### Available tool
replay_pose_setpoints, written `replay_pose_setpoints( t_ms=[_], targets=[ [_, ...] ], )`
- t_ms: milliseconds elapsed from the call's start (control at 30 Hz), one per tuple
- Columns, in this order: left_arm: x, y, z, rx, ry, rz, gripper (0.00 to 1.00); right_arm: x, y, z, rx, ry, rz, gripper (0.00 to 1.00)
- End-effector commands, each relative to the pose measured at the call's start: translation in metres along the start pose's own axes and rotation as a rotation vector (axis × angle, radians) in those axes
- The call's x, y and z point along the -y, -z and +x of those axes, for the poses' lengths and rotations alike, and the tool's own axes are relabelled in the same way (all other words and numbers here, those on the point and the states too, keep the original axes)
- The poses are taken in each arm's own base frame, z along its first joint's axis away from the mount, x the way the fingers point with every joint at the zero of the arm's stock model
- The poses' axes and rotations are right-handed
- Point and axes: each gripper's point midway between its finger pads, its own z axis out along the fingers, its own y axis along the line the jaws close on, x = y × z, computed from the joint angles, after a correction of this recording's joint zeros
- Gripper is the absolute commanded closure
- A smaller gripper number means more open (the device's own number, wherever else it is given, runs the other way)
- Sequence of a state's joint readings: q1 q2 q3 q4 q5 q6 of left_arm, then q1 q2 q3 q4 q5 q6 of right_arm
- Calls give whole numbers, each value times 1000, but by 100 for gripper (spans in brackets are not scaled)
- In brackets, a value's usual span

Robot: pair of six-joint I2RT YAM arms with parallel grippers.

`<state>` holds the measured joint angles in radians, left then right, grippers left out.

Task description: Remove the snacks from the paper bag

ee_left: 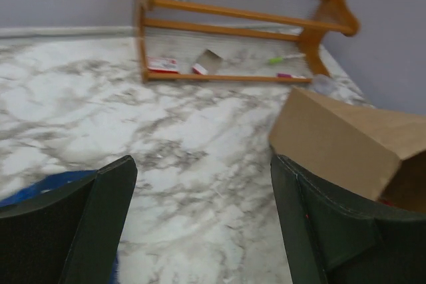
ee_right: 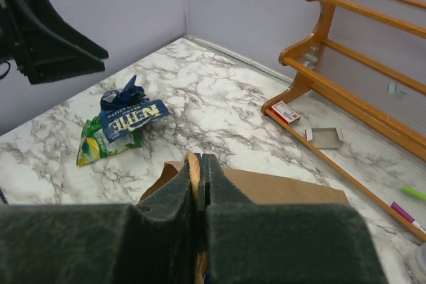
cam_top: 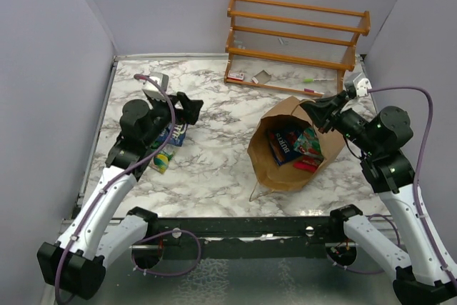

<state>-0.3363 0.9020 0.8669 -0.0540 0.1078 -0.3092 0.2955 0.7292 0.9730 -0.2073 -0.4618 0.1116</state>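
The brown paper bag point(cam_top: 280, 173) lies on its side right of centre, its mouth facing the near edge. Inside it show a dark blue snack point(cam_top: 283, 144), a teal-red one point(cam_top: 308, 141) and a red one point(cam_top: 305, 165). My right gripper point(cam_top: 310, 110) is shut on the bag's string handle point(ee_right: 192, 167) at the upper rim; its shut tips point(ee_right: 200, 181) hide most of the string. My left gripper point(cam_top: 187, 110) hangs open and empty above the marble, its fingers point(ee_left: 80, 224) wide apart. Just beside it lie a dark blue packet point(ee_right: 130, 116) and a green-yellow packet point(ee_right: 100, 144).
An orange wooden rack point(cam_top: 296, 41) stands at the back right, with small red-white and grey scraps point(cam_top: 250, 76) and a pen at its foot. Grey walls close in the marble table point(cam_top: 214, 169) on three sides. The bag's closed end point(ee_left: 346, 138) lies right of my left fingers.
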Motion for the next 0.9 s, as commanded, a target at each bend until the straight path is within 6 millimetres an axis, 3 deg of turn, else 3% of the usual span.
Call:
replay_pose_setpoints(
  t_ms=[0,67,367,500,600,733,867],
  targets=[
    [74,8,25,-19,226,365,16,-3,-5,-7,30,-6,-21,98],
    [95,12,31,19,240,416,17,-3,-5,-6,28,-12,-27,98],
    [179,19,105,-95,253,334,31,-4,-8,-6,25,-27,-34,98],
    [196,19,128,-121,188,154,37,-5,-8,-5,22,-34,-41,98],
    [198,15,143,-170,289,-20,42,-5,-8,-5,19,-31,-43,98],
    [222,8,155,-219,316,-68,45,-5,-8,-3,14,-33,-43,98],
    [242,0,183,-315,370,-95,53,-7,-7,-4,18,-35,-45,98]
  ],
)
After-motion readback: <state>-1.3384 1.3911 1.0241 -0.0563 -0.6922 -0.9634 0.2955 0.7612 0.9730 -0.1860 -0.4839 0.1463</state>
